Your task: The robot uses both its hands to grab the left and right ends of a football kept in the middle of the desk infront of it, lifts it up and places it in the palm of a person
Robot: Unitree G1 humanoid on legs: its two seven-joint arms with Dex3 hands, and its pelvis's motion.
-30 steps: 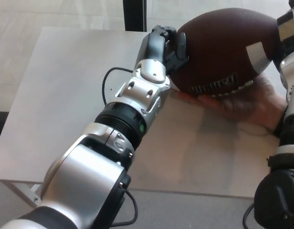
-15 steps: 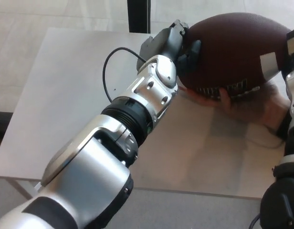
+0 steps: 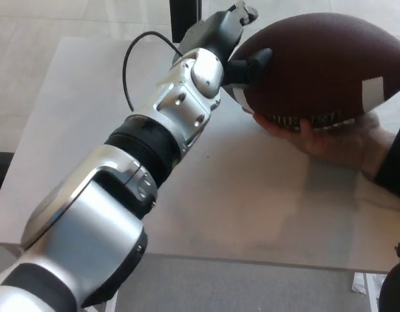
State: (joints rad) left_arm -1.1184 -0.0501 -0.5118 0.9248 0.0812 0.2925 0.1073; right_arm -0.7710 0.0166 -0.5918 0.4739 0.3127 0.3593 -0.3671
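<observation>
Gone from the right edge is the right hand, while the left hand [image 3: 242,62] draws away from the football [image 3: 320,68] on the person's palm [image 3: 336,140] at upper right, so release is done.

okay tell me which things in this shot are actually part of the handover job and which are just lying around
Part of the job:
- football, resting on the person's hand
- person's hand, palm under the ball
- left hand, drawing away from the ball's left end
- desk

Just lying about:
- black cable looping off the left arm
- dark post beyond the desk

The right hand is out of view.
</observation>
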